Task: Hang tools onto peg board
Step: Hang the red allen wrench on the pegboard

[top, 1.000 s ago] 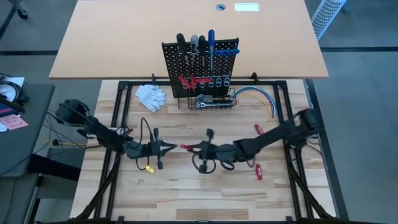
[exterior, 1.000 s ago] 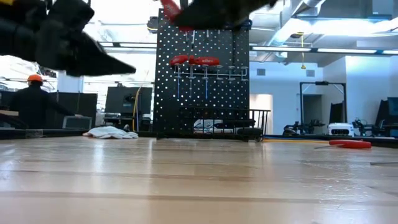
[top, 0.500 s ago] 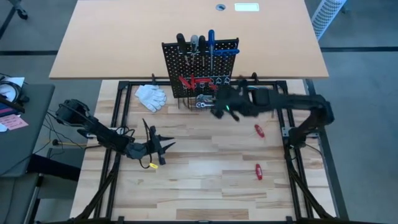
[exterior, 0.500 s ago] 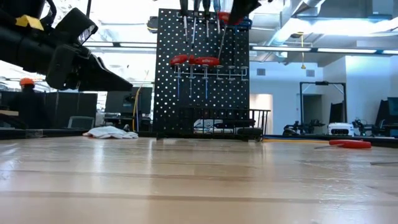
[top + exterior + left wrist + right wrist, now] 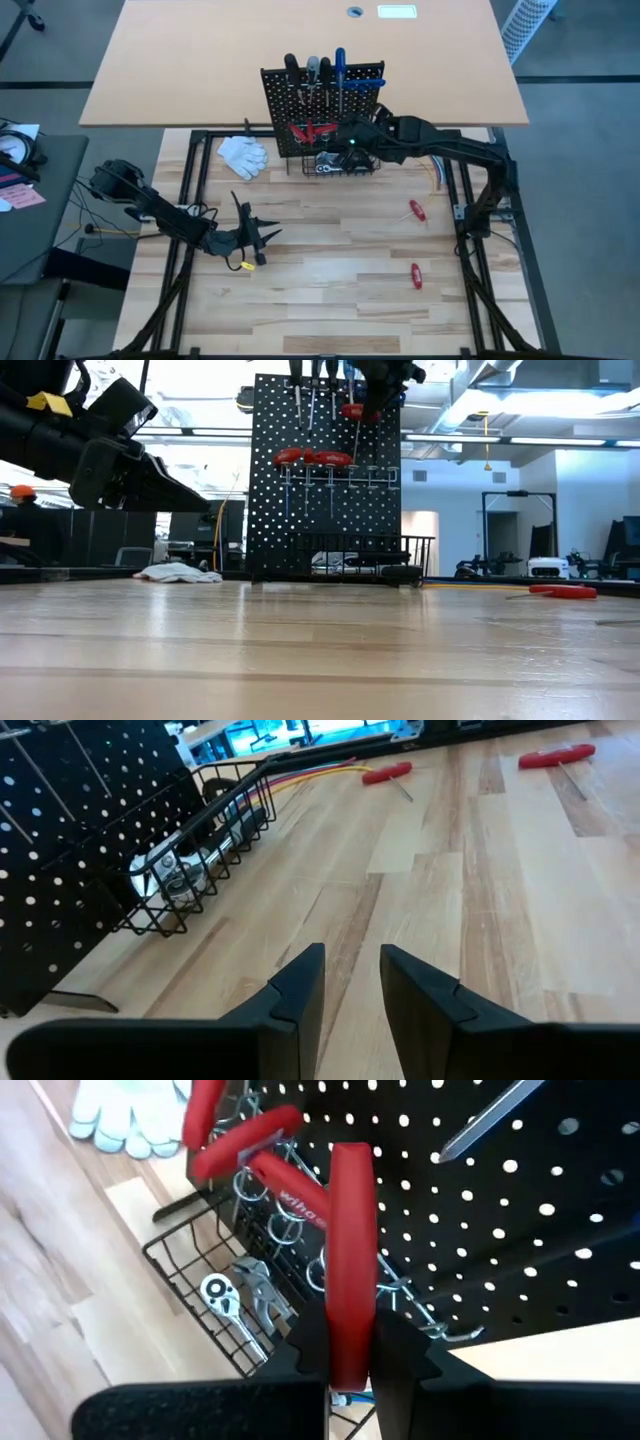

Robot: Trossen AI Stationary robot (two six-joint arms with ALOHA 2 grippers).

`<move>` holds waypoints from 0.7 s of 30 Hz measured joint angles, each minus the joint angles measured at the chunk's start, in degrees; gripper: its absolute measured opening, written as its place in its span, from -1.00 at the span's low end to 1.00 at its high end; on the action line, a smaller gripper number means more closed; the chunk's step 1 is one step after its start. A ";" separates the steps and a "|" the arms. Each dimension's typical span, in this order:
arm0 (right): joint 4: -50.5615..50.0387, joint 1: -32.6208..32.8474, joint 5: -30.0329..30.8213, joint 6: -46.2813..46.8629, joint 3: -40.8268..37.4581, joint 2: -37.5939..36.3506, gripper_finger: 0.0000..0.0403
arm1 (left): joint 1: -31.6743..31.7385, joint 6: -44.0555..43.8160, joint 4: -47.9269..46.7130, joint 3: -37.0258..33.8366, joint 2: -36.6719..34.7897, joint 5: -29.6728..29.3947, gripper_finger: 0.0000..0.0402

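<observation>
A: Status on the peg board (image 5: 322, 112)?

B: Partly loaded. Long screwdrivers (image 5: 315, 70) sit up top, three red T-handles (image 5: 312, 457) hang in the silver rings (image 5: 372, 472), and the ratchet wrench (image 5: 222, 1294) lies in the wire basket (image 5: 345, 163).

A: Your right claw (image 5: 348, 1342)?

B: Up at the board, clenched on another red-handled driver (image 5: 350, 1260), just above the ring row. Not seated yet, I'd say.

A: Left?

B: Left claw (image 5: 350, 975) hovers low over the surface (image 5: 330, 290), well away from the board, fingers parted, holding nothing.

A: What's left?

B: Two red drivers (image 5: 416, 209) lie loose on the surface on your right side. The gloves (image 5: 243, 153) aren't yours to hang.
</observation>
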 joint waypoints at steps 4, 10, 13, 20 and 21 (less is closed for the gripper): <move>-0.82 -0.95 -0.40 0.01 0.02 0.72 -0.83 | 0.00 -0.15 0.06 0.02 0.00 0.03 -0.53; -0.35 -3.38 -7.35 -1.41 0.02 0.70 -0.83 | 0.00 -0.15 0.21 0.02 0.00 0.05 -0.53; -0.35 -5.30 -11.45 -2.81 0.02 0.70 -0.83 | 0.00 -0.15 0.28 0.02 0.00 0.27 -0.53; -1.38 -8.93 -15.43 -4.27 0.11 3.07 -0.81 | 0.00 -0.15 0.59 0.02 -0.02 1.16 -0.53; -1.42 -9.30 -16.08 -4.70 0.11 3.42 -0.80 | 0.00 -0.15 0.55 0.02 -0.02 1.16 -0.53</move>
